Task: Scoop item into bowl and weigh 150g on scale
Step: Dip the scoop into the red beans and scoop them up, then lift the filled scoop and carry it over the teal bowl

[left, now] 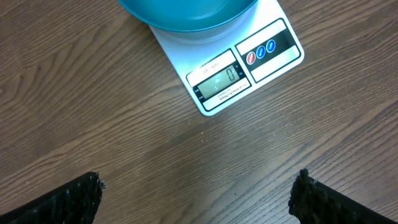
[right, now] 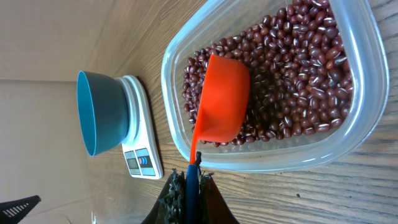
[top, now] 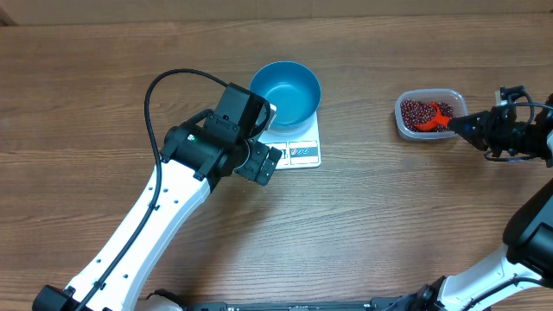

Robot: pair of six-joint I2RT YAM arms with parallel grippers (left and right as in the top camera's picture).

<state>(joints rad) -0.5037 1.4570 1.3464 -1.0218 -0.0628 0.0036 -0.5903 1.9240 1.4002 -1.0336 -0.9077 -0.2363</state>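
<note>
Small red-brown beans (right: 292,68) (top: 416,109) fill a clear plastic tub (right: 169,74) at the right of the table. An orange scoop (right: 221,99) (top: 429,122) has its head down in the beans. My right gripper (right: 191,177) (top: 462,128) is shut on the scoop's blue handle, just outside the tub. The blue bowl (top: 285,86) (right: 99,112) (left: 186,15) stands on the white scale (top: 302,152) (left: 273,50) (right: 140,134) and looks empty. My left gripper (left: 199,180) (top: 259,160) hovers open over bare wood beside the scale's display edge, holding nothing.
The wooden table (top: 389,216) stretches between the scale and the tub. My left arm (top: 164,207) crosses the table's left half, with a black cable (top: 160,86) looping above it.
</note>
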